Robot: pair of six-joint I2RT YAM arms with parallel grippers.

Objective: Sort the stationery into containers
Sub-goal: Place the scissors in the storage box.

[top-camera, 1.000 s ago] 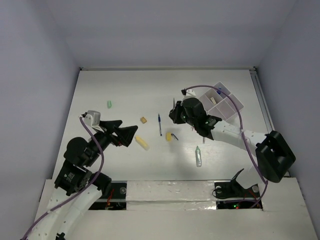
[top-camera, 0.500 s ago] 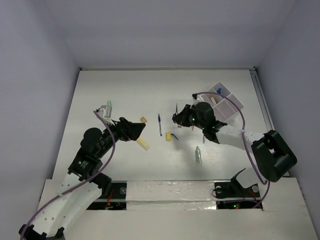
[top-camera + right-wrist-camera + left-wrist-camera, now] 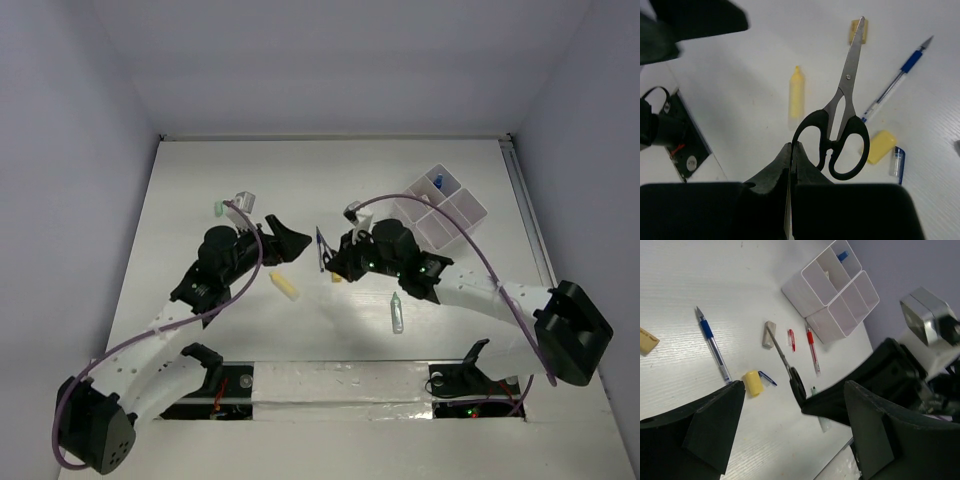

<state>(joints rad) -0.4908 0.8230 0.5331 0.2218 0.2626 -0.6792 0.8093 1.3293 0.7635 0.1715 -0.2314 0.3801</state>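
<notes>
The surface (image 3: 200, 170) carries most of the stationery loose, with the tray (image 3: 796, 291) at its far right. The scissors (image 3: 848, 75) are up off the surface at its middle, above the blue pen (image 3: 712, 347). The right hand (image 3: 791, 150) is pressed together on one handle loop, and the blades point away from it. The left hand (image 3: 795, 385) is spread, empty, and faces the scissors from close by.

This looks like a handover or regrip, though that is only a judgement. To do it well, the right hand should hold steady and level. The left should come in square to the closed blades near the pivot, not the tips, so they cannot swing. It should close fully before the right lets go. The pinch on the loop is thin, so any nudge may turn the scissors.

A second ago the right hand held the scissors nearer the tray; it has since carried them toward the middle. The left hand was then higher, at the left, well apart from them. It has swung across past the highlighter (image 3: 796, 97), and its jaws have narrowed a little.
</notes>
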